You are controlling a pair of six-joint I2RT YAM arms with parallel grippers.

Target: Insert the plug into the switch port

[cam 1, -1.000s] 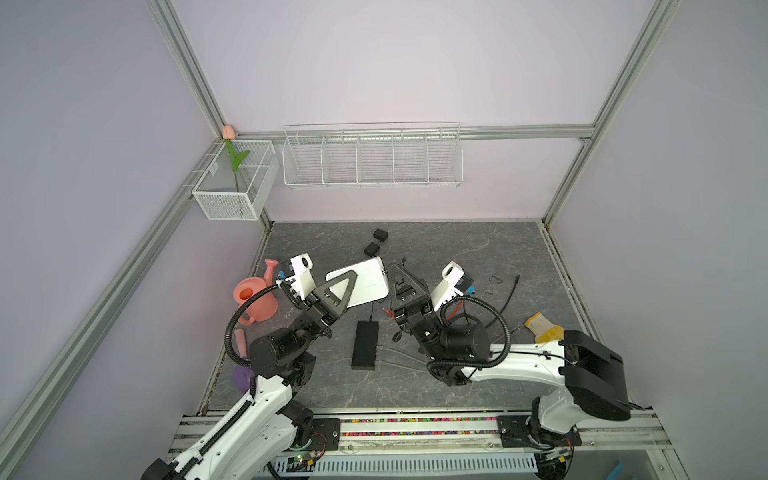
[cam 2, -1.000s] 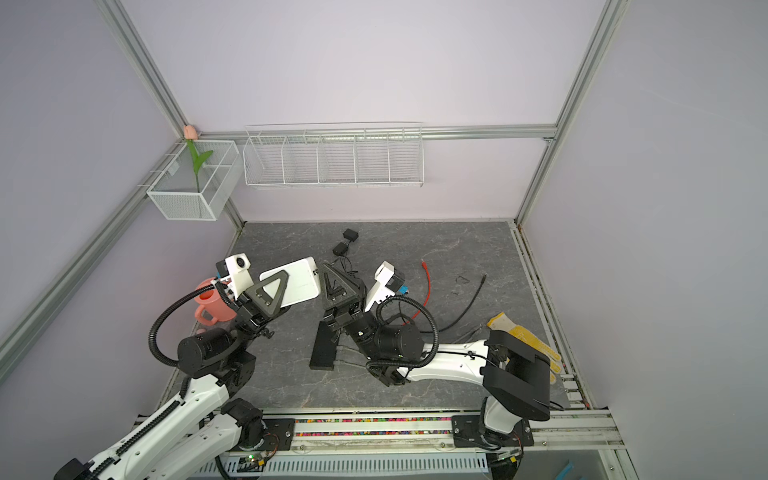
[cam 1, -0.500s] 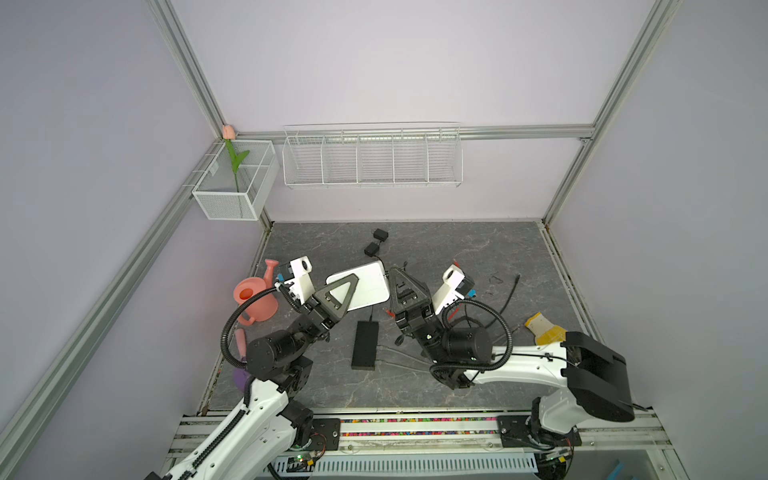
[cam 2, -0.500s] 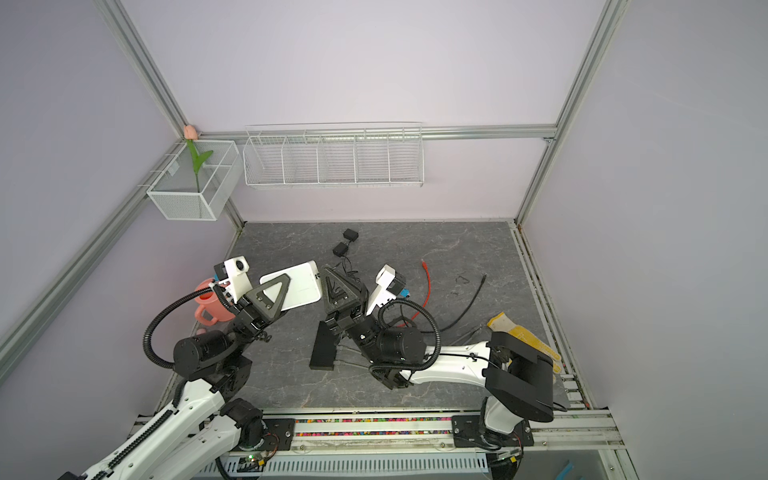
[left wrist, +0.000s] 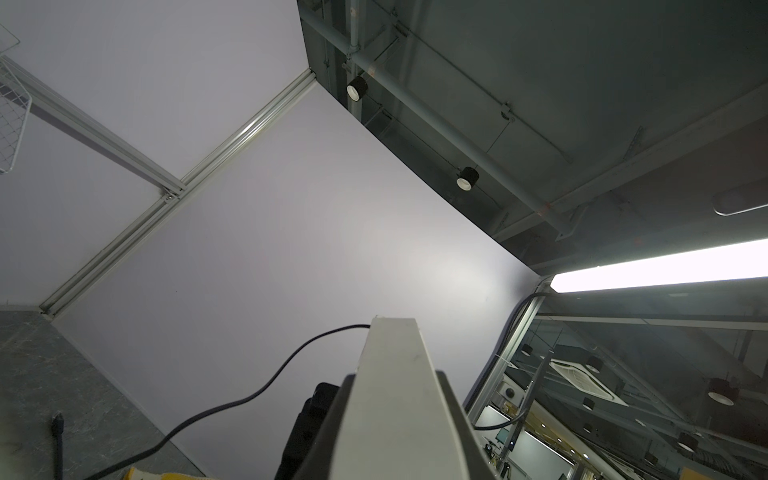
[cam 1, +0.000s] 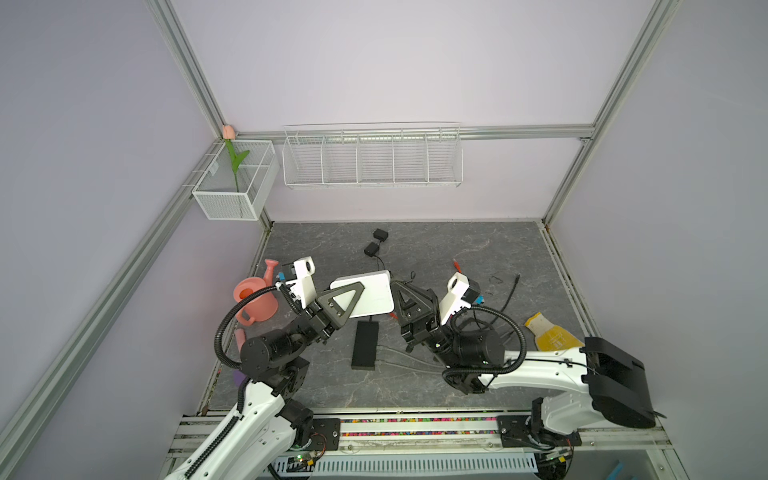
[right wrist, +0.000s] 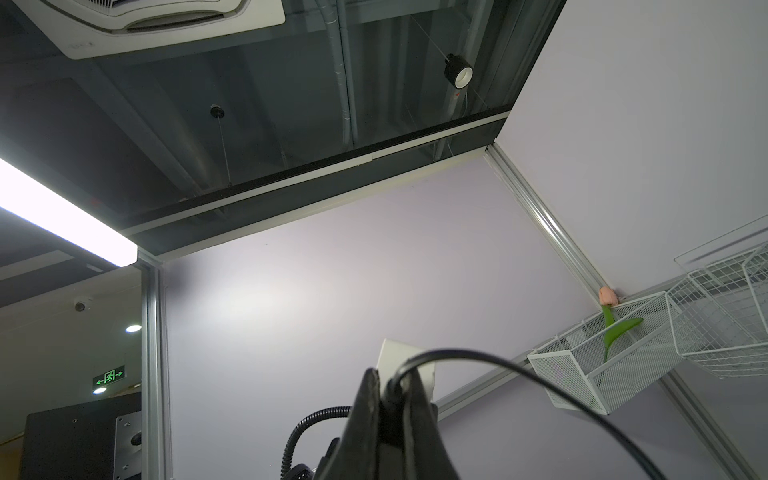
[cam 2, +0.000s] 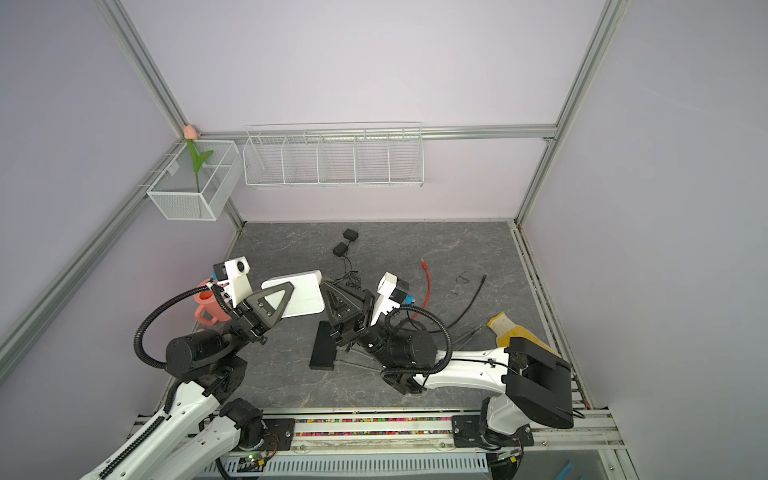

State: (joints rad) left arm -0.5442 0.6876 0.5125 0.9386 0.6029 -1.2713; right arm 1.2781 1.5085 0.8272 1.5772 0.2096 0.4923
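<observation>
White switch (cam 1: pixel 374 295) drifted frontward, long axis toward right gripper (cam 1: pixel 395 287) | left gripper (cam 1: pixel 355 291) grips it | right gripper clamps plug (right wrist: pixel 392 390)

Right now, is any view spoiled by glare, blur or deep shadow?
Both top views: evenly lit, sharp, no glare on the tabletop. Left wrist view: the ceiling light is blown out and the white switch up close looks soft. Right wrist view: similar glare at the edge, and the right gripper, shut on the cable, is almost a silhouette.

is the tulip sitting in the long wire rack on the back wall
No, the tulip stands in the small mesh basket by the left corner, beside the long wire rack.
</observation>
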